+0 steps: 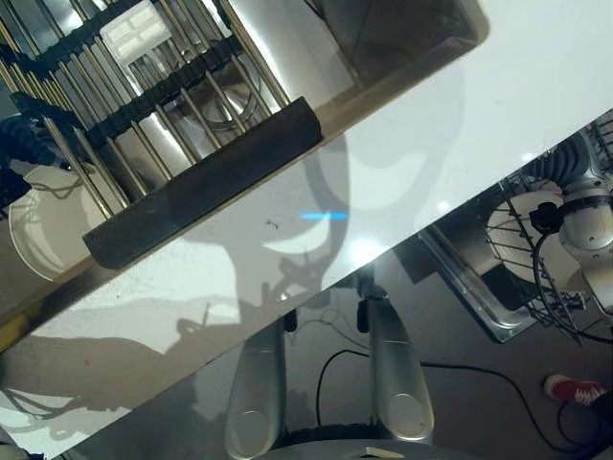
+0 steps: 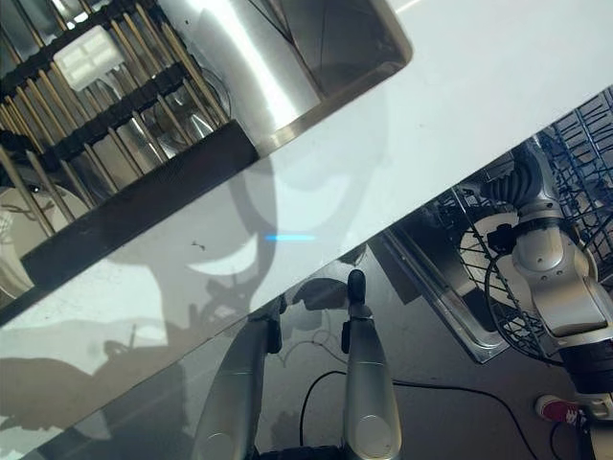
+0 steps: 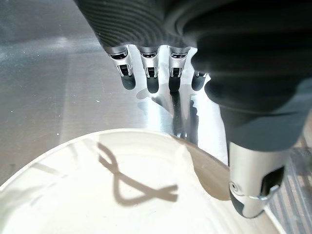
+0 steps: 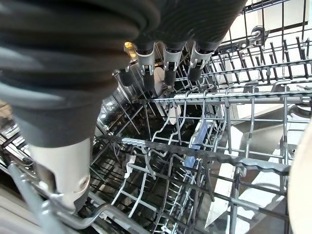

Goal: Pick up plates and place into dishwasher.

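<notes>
A white plate [image 3: 122, 195] lies in the steel sink [image 3: 53, 97], also seen at the far left as plate [image 1: 43, 235]. My left hand [image 3: 251, 165] hovers just over it, open: its fingers [image 3: 148, 73] hang past the plate's far rim and its thumb is above the near rim. My right hand [image 4: 165, 58] is open and holds nothing, reaching into the dishwasher's wire rack [image 4: 195, 161]. Another white plate [image 1: 517, 225] stands in the rack beside my right wrist; its edge [image 4: 300, 195] shows close by.
A metal drying rack [image 1: 144, 86] with a dark front bar [image 1: 201, 187] spans the sink. The white countertop [image 1: 431, 144] runs diagonally between sink and dishwasher. The dishwasher's open steel door [image 1: 469, 278] juts out below the rack. A person's red shoe [image 1: 575, 388] is on the floor.
</notes>
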Controlling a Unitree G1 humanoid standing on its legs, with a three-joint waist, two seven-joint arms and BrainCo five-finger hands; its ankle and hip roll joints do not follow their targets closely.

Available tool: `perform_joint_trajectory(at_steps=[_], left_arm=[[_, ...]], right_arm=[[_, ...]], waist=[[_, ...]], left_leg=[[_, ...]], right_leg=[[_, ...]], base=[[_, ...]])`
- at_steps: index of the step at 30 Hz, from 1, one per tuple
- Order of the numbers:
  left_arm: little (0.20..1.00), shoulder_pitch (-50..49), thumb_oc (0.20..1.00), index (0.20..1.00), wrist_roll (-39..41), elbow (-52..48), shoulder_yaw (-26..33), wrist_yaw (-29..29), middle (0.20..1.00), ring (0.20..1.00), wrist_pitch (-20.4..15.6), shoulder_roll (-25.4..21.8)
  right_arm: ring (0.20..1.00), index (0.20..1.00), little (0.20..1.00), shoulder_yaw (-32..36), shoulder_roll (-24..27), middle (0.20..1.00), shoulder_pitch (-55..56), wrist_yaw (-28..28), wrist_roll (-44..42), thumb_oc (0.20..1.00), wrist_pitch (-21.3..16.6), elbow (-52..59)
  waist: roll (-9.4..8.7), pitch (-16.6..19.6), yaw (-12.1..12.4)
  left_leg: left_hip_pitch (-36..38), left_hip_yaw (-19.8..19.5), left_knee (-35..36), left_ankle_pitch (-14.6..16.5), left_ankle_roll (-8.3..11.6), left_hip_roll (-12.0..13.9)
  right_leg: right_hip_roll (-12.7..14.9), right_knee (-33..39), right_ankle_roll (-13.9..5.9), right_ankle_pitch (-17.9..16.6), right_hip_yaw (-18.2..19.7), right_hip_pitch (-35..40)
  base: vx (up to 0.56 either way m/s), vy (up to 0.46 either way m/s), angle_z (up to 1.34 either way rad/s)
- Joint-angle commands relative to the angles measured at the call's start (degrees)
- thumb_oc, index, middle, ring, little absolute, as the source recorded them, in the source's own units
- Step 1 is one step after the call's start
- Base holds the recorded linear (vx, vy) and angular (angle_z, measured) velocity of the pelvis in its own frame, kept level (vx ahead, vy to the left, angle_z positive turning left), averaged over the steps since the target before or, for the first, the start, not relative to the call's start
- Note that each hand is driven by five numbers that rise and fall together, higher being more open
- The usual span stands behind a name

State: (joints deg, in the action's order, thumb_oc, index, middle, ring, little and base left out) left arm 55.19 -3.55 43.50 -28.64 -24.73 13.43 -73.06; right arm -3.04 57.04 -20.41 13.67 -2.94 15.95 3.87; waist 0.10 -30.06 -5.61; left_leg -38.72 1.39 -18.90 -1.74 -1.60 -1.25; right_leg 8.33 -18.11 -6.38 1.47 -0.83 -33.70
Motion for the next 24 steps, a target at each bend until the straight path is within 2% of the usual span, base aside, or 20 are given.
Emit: perform_joint_trajectory(at_steps=[1,4,11,17,24], left_arm=[[1.000,-3.7,1.000,1.000,-1.4,4.6,-5.0,-11.0,1.000,1.000,0.5,7.4],[1.000,-4.8,1.000,1.000,-2.3,6.4,-6.7,-16.4,1.000,1.000,0.2,8.4],[1.000,-7.8,1.000,1.000,-3.5,9.1,-10.4,-23.1,1.000,1.000,-1.3,10.6],[1.000,-11.9,1.000,1.000,-4.8,5.3,-10.9,-25.8,1.000,1.000,-2.4,9.8],[1.000,-16.6,1.000,1.000,-7.8,-1.7,-10.3,-27.5,1.000,1.000,-1.9,8.2]], right_arm=[[1.000,1.000,1.000,1.0,1.3,1.000,-2.8,1.7,-1.0,1.000,-0.4,1.3],[1.000,1.000,1.000,0.0,1.3,1.000,-3.5,2.2,-1.5,1.000,-0.5,0.9],[1.000,1.000,1.000,-1.7,1.6,1.000,-5.1,3.0,-2.2,1.000,-0.7,0.9],[1.000,1.000,1.000,-1.0,1.4,1.000,-4.1,3.1,-2.1,1.000,-0.6,1.3],[1.000,1.000,1.000,0.1,0.6,1.000,-3.2,3.5,-1.6,1.000,0.0,2.3]], waist=[[-3.04,0.3,0.1],[-3.18,0.3,0.0],[-2.87,0.3,-0.1],[-1.81,0.3,0.5],[-0.88,0.3,1.7]], left_leg=[[2.6,1.8,0.2,3.1,1.36,1.0],[3.0,1.9,0.1,3.6,1.32,1.2],[3.9,2.3,0.3,3.6,1.28,1.4],[4.7,1.9,0.9,3.4,1.05,1.1],[4.6,1.0,2.0,2.5,0.76,0.7]], right_leg=[[1.0,3.7,-0.17,-11.6,3.8,-1.4],[0.5,3.5,-0.11,-11.3,3.8,-1.1],[0.2,3.7,-0.11,-10.6,3.4,-0.2],[0.2,3.1,-0.19,-10.0,2.8,0.3],[0.3,2.7,-0.36,-9.7,1.9,-0.1]], base=[[-0.01,-0.072,-0.01],[0.00,-0.027,0.00],[-0.01,-0.010,-0.03],[-0.02,-0.017,-0.02],[-0.03,-0.037,0.02]])
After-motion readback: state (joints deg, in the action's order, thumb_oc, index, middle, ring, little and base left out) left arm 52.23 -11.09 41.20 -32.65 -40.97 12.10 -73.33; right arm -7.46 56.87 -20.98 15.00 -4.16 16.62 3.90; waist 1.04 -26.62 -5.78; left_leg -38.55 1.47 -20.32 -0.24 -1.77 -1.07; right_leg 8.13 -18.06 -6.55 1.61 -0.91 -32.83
